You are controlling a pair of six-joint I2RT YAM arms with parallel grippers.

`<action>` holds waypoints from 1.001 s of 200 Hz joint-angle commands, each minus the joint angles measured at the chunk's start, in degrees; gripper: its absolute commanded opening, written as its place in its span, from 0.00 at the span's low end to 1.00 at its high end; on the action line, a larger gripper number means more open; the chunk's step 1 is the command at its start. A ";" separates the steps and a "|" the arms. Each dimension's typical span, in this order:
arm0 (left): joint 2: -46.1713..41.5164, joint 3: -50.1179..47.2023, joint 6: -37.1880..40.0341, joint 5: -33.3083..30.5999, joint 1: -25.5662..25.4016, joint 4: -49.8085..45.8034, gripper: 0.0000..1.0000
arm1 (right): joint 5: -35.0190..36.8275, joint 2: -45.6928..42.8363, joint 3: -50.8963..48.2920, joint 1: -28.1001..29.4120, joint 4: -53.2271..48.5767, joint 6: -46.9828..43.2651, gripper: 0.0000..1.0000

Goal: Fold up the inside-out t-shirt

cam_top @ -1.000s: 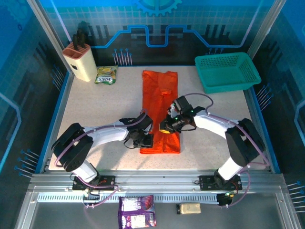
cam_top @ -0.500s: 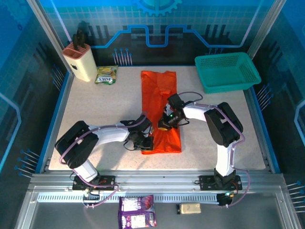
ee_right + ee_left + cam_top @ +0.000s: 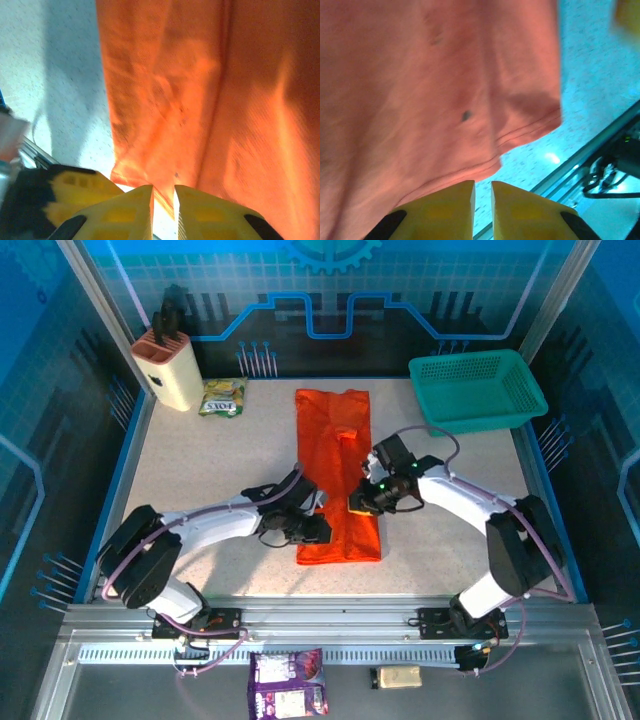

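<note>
Top cam: orange t-shirt [image 3: 335, 440] lies in a long strip mid-table [image 3: 200, 470]. The left gripper [image 3: 312, 530] and right gripper [image 3: 358, 502] are at its near end.
Left wrist: fingers [image 3: 445, 210] a sliver apart, nothing between them, hem just ahead.
Right wrist: fingers [image 3: 125, 215] nearly together at the shirt's edge, can't tell if they're pinching it.

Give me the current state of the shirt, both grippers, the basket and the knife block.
t-shirt: folded into a long narrow strip, flat on the table.
left gripper: at the strip's near left edge, jaws a thin gap apart, nothing between.
right gripper: at the strip's right edge, thin gap; grip on cloth unclear.
basket: upright, empty.
knife block: upright, knives in.
</note>
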 commanded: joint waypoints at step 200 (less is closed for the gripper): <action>15.30 5.70 -0.23 9.51 -5.25 4.18 0.08 | 0.73 -9.48 -18.14 -2.30 -2.68 1.24 0.19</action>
